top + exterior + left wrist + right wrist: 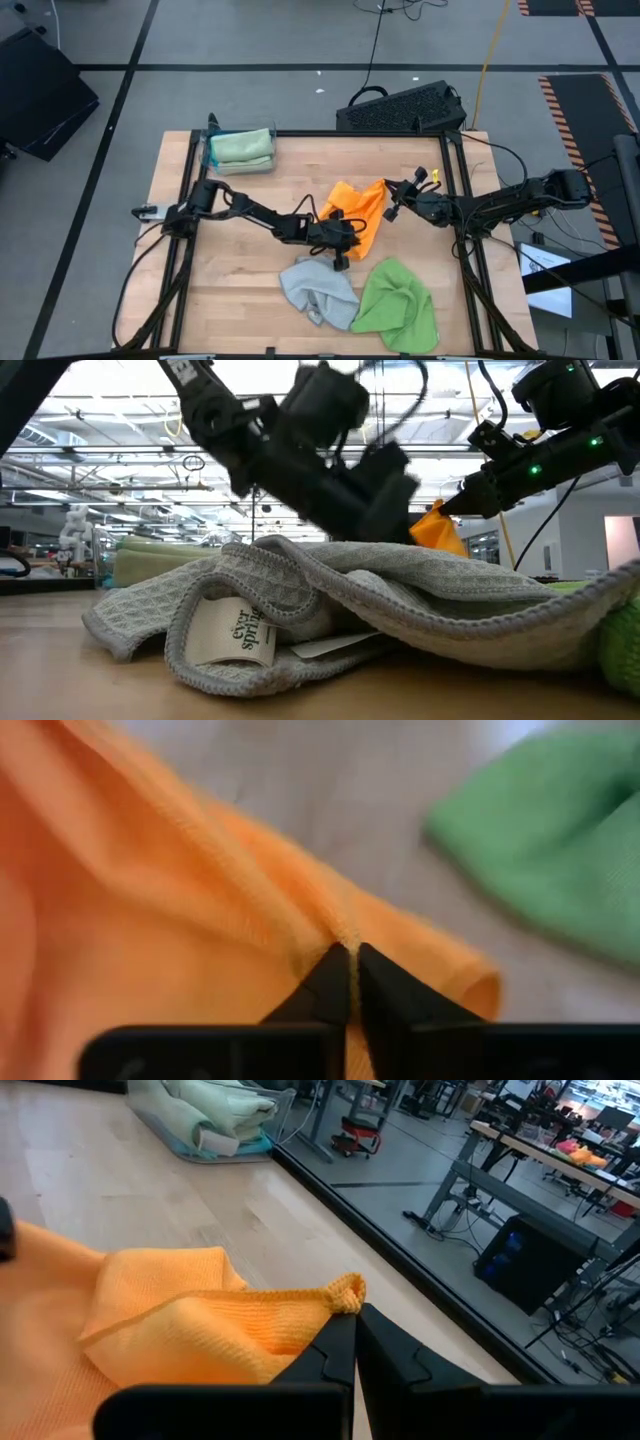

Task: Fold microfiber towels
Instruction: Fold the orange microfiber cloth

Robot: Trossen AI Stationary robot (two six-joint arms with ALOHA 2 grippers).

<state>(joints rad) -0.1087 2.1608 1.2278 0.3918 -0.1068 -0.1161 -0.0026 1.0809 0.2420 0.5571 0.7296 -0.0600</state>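
1. Stack of folded sage towels [241, 148] sits in a clear plastic bin at the table's [200, 290] far left corner, well apart from everything else.
2. Left arm reaches from the left edge across to the middle of the table. Its left gripper [345, 240] is low at the near edge of the orange towel [362, 212].
3. Left wrist view shows the left gripper [352, 970] with fingers pressed together, an orange hem pinched between the tips.
4. Grey towel [318, 288] lies crumpled near the front edge, just in front of the left gripper. In the low view the grey towel [330, 610] fills the foreground, with a white label showing.
5. Orange towel lies rumpled at the table's centre, between the two grippers; one corner is lifted at its right side.
6. Bright green towel [398, 304] lies bunched just right of the grey one, touching it.
7. Right gripper [392, 193] comes in from the right edge and meets the orange towel's far right corner. In the right wrist view the right gripper [354, 1330] is closed, nipping that orange corner.
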